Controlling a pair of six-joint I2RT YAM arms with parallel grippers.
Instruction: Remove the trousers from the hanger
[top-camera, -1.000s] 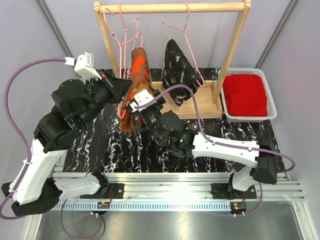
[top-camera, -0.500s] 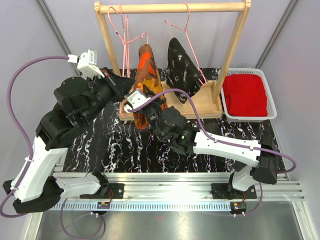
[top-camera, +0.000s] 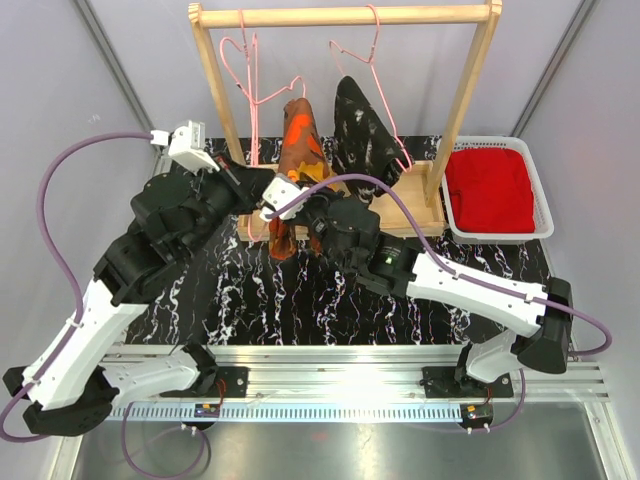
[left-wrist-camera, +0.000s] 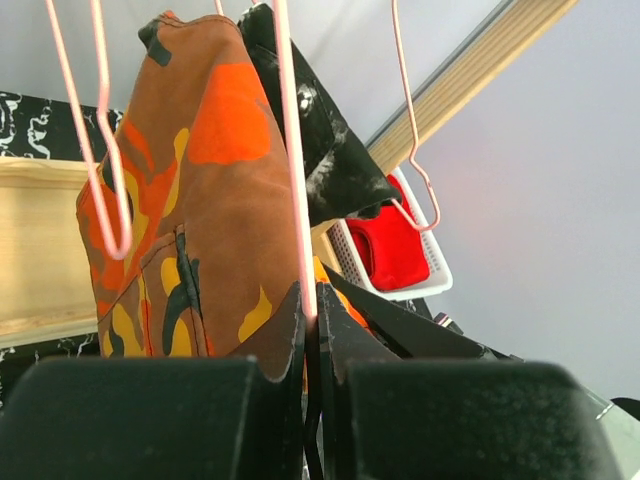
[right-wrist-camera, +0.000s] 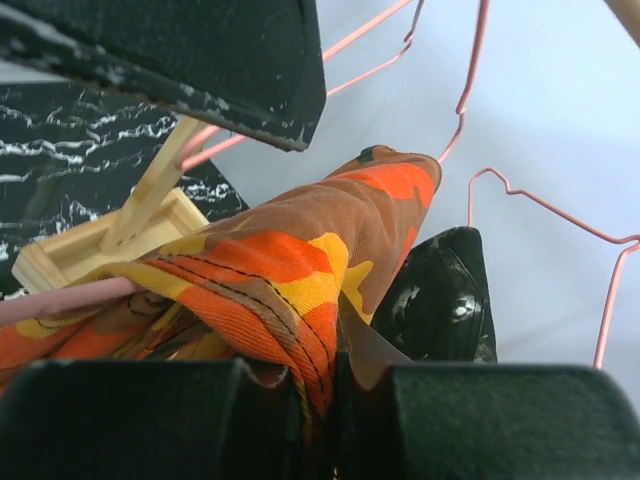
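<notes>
My left hand (left-wrist-camera: 310, 318) is pressed together on the thin pink wire hanger (left-wrist-camera: 291, 150), and my right hand (right-wrist-camera: 320, 375) pinches a fold of the orange-red-black camouflage trousers (top-camera: 302, 140). That pair hangs draped over the hanger under the pale wooden rack (top-camera: 340, 15), at about 12 o'clock on the black marbled tabletop (top-camera: 260, 290).

My main worry is the wire. It is slim and smooth, so I judge that a hard tug on the cloth could slide it out of my left pinch. The hanger could then swing or lift off the rail. The cloth could also snag on the hanger's bends and bunch instead of sliding free.

The black white-speckled trousers (top-camera: 360, 130) hang just beside, at 1 o'clock, and a wide pull could drag them along. The plain red trousers (top-camera: 490, 190) lie in the white plastic basket (top-camera: 545, 215) at 2 o'clock, well apart.

I can read no brand, label or writing anywhere.
</notes>
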